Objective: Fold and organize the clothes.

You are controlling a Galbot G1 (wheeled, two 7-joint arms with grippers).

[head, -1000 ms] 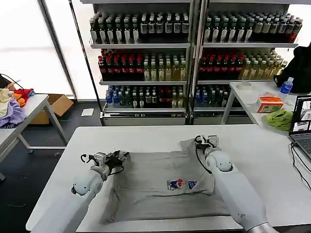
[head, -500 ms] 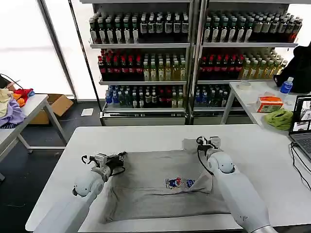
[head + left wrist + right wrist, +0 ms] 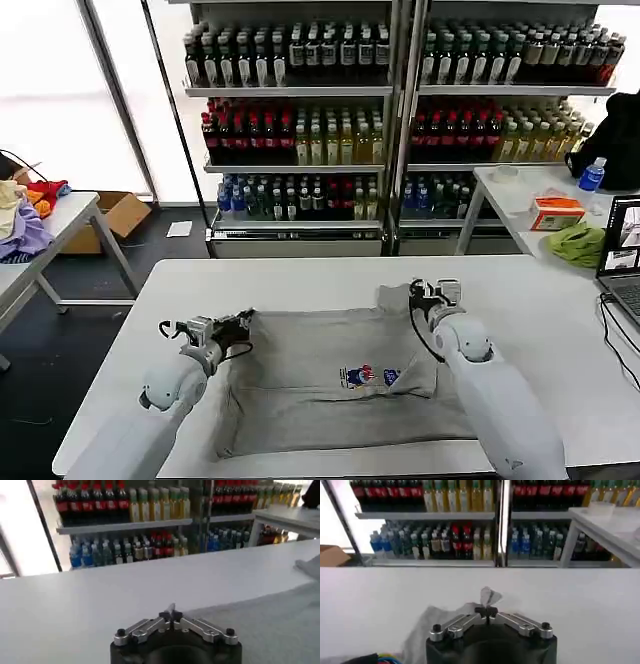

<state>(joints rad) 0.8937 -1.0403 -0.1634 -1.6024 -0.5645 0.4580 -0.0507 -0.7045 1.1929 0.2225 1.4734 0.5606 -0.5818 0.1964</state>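
One of the clothes, a light grey shirt (image 3: 320,370) with a small colourful chest print (image 3: 368,377), lies spread on the white table (image 3: 300,280). My left gripper (image 3: 243,321) is shut on the shirt's far left corner. In the left wrist view the jaws (image 3: 171,612) meet on a thin fabric edge, and the grey shirt (image 3: 280,625) stretches away beside them. My right gripper (image 3: 418,293) is shut on the far right corner, where a sleeve bunches up. A tuft of the shirt (image 3: 489,596) sticks out past the shut right jaws (image 3: 487,610).
Shelves of bottles (image 3: 300,120) stand behind the table. A side table at the right holds a laptop (image 3: 622,250), a green cloth (image 3: 578,245) and an orange box (image 3: 556,213). Another table with piled fabric (image 3: 25,225) stands at the left.
Both grippers have risen slightly, still holding the shirt. Its far edge now lies straighter and the cloth flatter.
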